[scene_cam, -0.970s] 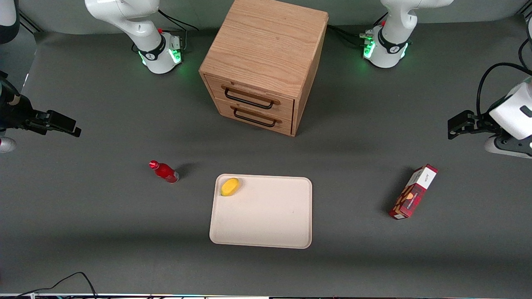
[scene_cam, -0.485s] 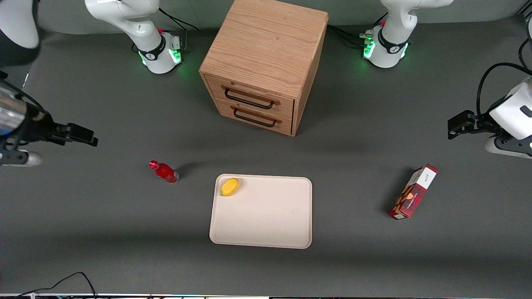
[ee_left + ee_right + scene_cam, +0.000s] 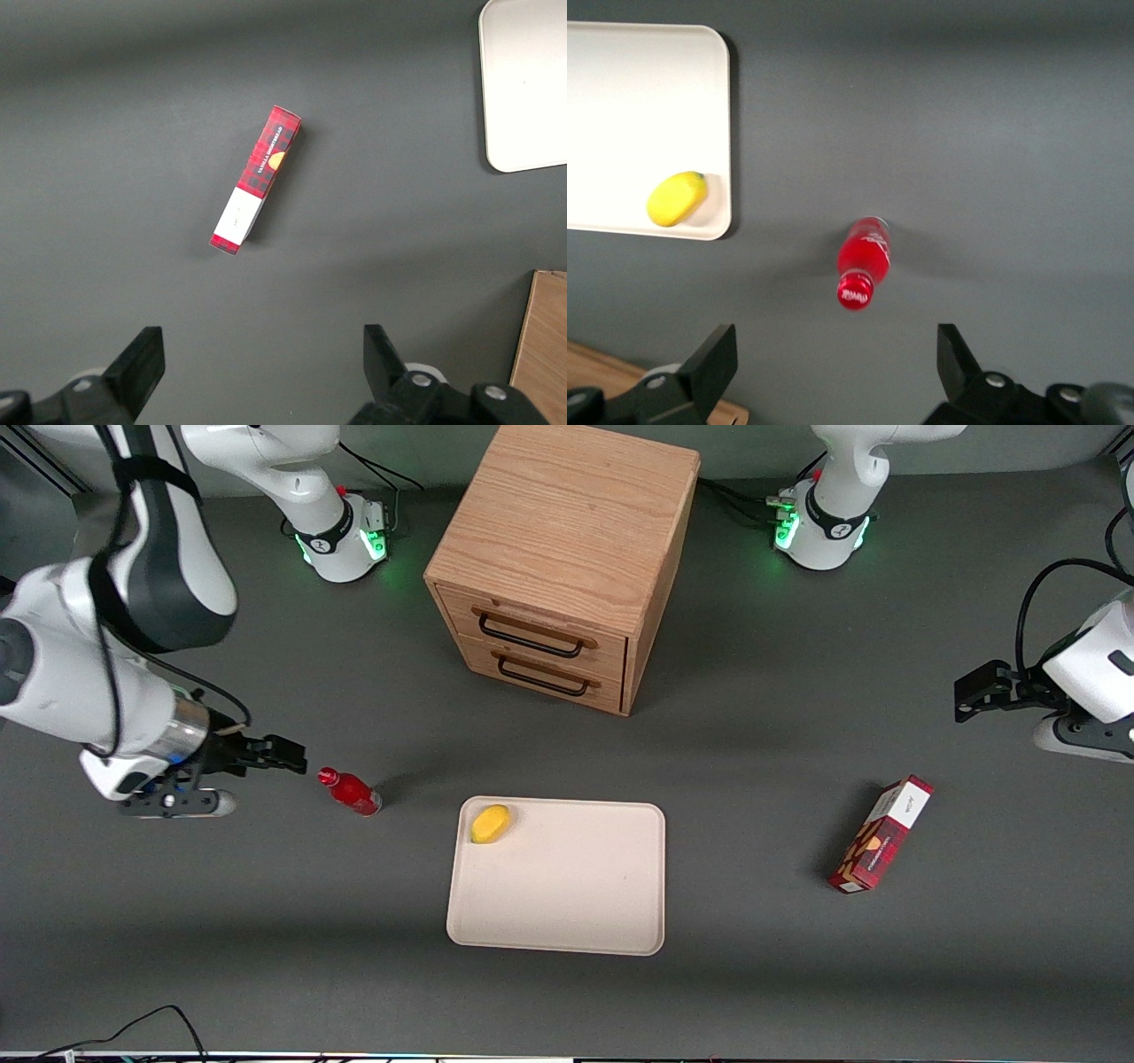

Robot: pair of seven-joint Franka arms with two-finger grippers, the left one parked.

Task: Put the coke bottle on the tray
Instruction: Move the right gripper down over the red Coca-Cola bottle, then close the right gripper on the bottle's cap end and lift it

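From my seat, my gripper [image 3: 288, 755] hovers with fingers apart just beside the upright coke bottle [image 3: 351, 792], whose cap sits at its four o'clock on bare table, apart from the tray [image 3: 567, 895] edge nearest it.

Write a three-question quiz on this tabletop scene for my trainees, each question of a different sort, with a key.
1. True or false: the coke bottle already stands on the tray.
2. What lies in the tray's corner nearest the coke bottle?
A. a red carton
B. a yellow lemon
C. nothing
3. Fill in: the gripper hovers open beside the coke bottle's ____ end.

Key
1. False: it stands on the table, apart from the tray.
2. B: the lemon.
3. Cap.
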